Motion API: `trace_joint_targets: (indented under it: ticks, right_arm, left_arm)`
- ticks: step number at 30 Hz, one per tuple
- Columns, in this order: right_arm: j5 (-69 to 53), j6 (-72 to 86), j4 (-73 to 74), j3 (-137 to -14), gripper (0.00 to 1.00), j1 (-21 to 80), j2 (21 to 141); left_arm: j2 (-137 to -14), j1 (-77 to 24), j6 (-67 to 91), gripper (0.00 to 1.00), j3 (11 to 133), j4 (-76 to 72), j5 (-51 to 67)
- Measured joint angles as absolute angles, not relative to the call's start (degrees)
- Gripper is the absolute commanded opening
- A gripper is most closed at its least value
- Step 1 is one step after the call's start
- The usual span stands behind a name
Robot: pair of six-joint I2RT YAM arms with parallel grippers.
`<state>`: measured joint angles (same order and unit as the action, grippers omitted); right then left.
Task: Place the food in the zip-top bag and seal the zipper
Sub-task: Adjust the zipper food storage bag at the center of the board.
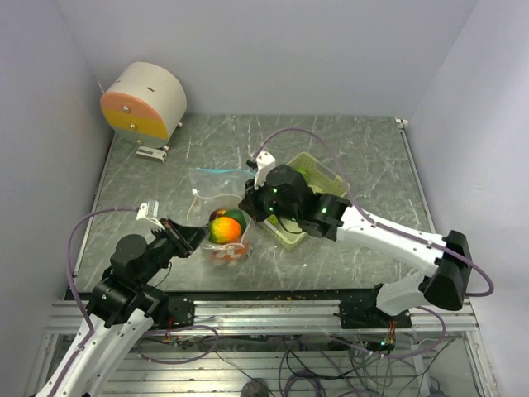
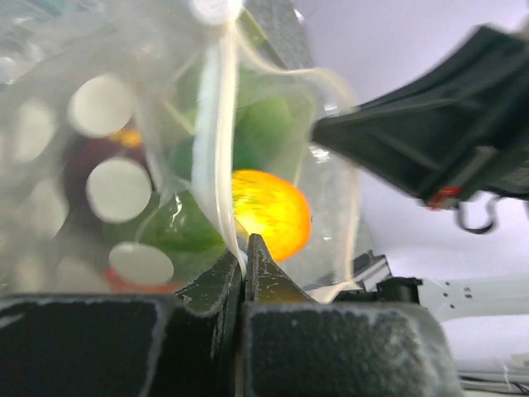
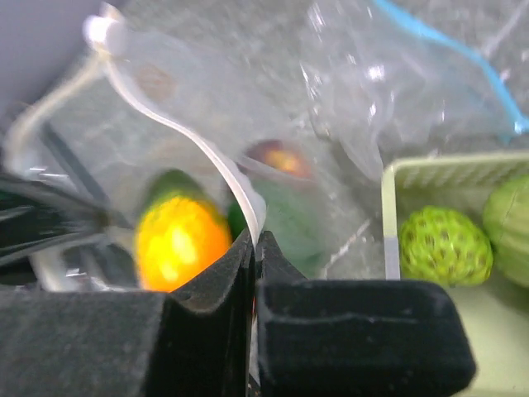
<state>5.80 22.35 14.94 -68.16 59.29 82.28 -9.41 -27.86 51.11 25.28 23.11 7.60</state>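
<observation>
Left fingers (image 2: 216, 285) are pressed together on the white edge strip (image 2: 216, 149) of the zip-top bag (image 1: 211, 192). Right fingers (image 3: 285, 269) are clamped on the same strip from the opposite side, so the bag's near end is spanned between the two.

Items noted:
- Grey marbled surface (image 1: 364, 149) carries everything.
- Cream-and-orange drum (image 1: 145, 101) stands at the far left corner, well apart from the work.
- Pale yellow-green basket (image 1: 334, 175) sits just beside the right fingers, to the right of the bag.
- Blue strip (image 3: 446, 41) of the bag lies at its far end.
- Food inside the bag: an orange round piece (image 1: 225, 230), a green piece (image 1: 238, 217) touching it, and a dark reddish piece (image 3: 277, 157), which is blurred.
- Food not yet bagged: a bumpy green fruit (image 3: 445, 246) and a second green piece (image 3: 508, 227) remain in the basket.

Assessment: loading is incomplete and the bag is unsealed.

Risks:
- Both sets of fingers are occupied, so fetching the basket pieces means one must let go. The thin film could then sag and the mouth collapse, or the pieces could roll out.
- Pulling the strip too taut could slip it from either grasp.
- Sealing now would leave food outside.
</observation>
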Motion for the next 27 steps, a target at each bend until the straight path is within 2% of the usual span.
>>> trace_joint_targets:
  ticks: [2,5,7,13,17,19,27]
  right_arm:
    - [4.54,21.12,15.07,-71.0,0.0,59.29,81.3]
    - [0.89,19.97,14.81,-72.25,0.0,59.2,80.71]
    - [-1.5,19.4,14.98,-72.03,0.0,59.16,81.14]
    - [-10.52,19.31,14.7,-69.73,0.0,55.22,81.01]
    - [-16.93,19.0,14.9,-69.56,0.0,50.37,79.35]
    - [-20.03,18.33,15.0,-69.58,0.0,48.45,78.28]
    - [-39.38,14.52,14.98,-70.17,0.0,42.0,76.62]
  left_arm:
    - [-11.35,-27.86,50.06,0.21,26.96,25.23,4.86]
    - [-13.02,-27.86,49.06,0.44,27.88,26.44,2.81]
    - [-14.48,-27.86,48.23,0.52,29.06,26.61,1.96]
    - [-16.36,-27.86,43.72,0.57,33.67,25.96,2.13]
    - [-14.48,-27.86,39.48,0.73,35.27,26.02,3.09]
    - [-12.14,-27.86,37.12,0.78,35.66,26.55,3.38]
    - [-2.59,-27.86,27.35,0.72,41.95,29.21,3.86]
